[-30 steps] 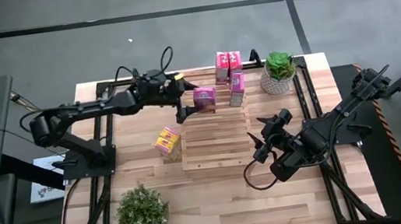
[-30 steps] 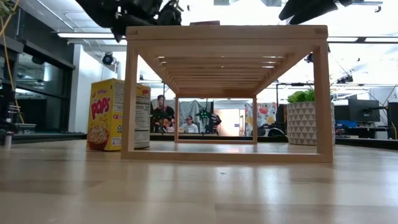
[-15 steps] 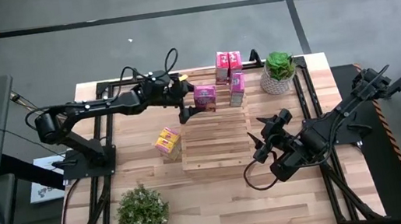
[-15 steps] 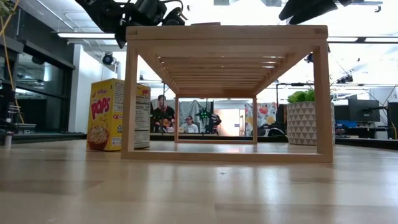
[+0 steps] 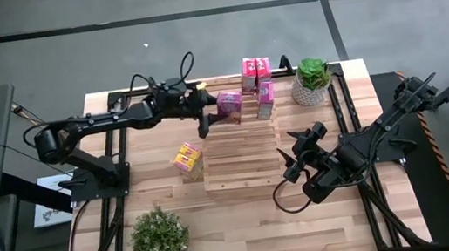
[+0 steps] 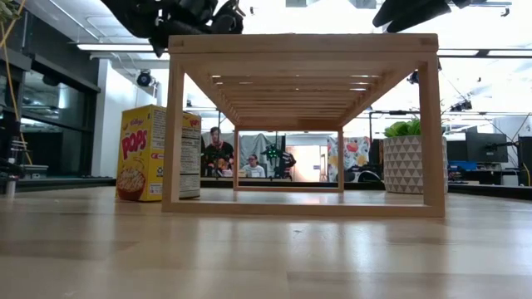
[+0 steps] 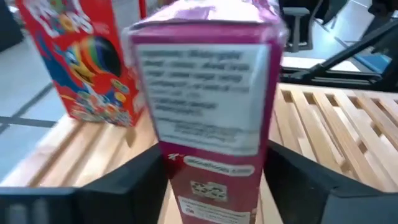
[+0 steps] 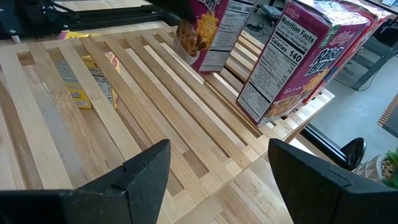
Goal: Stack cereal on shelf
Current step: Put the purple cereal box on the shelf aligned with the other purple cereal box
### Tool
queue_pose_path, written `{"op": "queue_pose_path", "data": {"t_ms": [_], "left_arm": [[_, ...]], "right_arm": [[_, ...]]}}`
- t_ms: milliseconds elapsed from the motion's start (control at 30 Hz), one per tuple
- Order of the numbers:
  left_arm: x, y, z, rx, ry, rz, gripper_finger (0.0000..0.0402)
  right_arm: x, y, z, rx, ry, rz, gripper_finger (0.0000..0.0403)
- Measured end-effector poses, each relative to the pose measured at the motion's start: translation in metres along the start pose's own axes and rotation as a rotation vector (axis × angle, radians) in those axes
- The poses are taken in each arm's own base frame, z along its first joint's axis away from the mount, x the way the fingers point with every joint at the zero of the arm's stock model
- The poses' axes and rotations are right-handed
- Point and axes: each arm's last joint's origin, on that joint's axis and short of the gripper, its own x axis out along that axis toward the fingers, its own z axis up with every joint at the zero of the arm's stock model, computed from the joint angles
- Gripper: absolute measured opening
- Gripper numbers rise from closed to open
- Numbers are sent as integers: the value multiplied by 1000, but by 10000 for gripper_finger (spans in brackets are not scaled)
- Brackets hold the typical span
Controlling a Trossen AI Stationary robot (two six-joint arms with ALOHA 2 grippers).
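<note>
The left hand (image 5: 207, 117) reaches over the far part of the shelf (image 5: 239, 163) with a pink box (image 5: 230, 106) between its fingers (image 7: 134, 186); in the left wrist view the two dark fingers stand on either side of the box's lower part, close against its sides, but whether they are actually pressing it cannot be told. The box stands upright on the slats, directly ahead of the hand. Just beyond the held box, farther from the hand, more pink boxes (image 5: 257, 79) stand together at the shelf's far edge, and the left wrist view shows a red box (image 7: 87, 59) standing behind and to one side of the held one. A yellow box (image 5: 187, 159) stands on the worktop (image 5: 248, 228) beside the shelf, nearer the robot's side than the left hand and well apart from it; the low view shows it upright just outside the shelf's leg. The right hand (image 5: 295, 158) hangs off the shelf's other side, fingers (image 8: 146, 171) spread open with nothing between them, pointing across the slats toward the pink boxes. A potted plant (image 5: 312, 80) sits beyond the right hand at the far corner, and a second plant (image 5: 158, 237) sits at the near side of the worktop, well away from both hands.
</note>
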Motion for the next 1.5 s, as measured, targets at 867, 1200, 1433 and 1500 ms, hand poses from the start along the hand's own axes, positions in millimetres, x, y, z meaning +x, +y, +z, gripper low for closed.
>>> {"op": "queue_pose_path", "data": {"t_ms": [867,1200,1433,1500], "left_arm": [[7,-15,25,94,-187,-69,208],[20,-19,30,136,-77,115,208],[22,-37,43,101,-102,225,179],[23,-45,43,101,-99,258,164]], "right_arm": [[0,0,1,14,-29,-11,264],[0,0,2,14,-31,-11,264],[0,0,2,13,-30,-11,264],[0,0,2,12,-30,-11,264]]}}
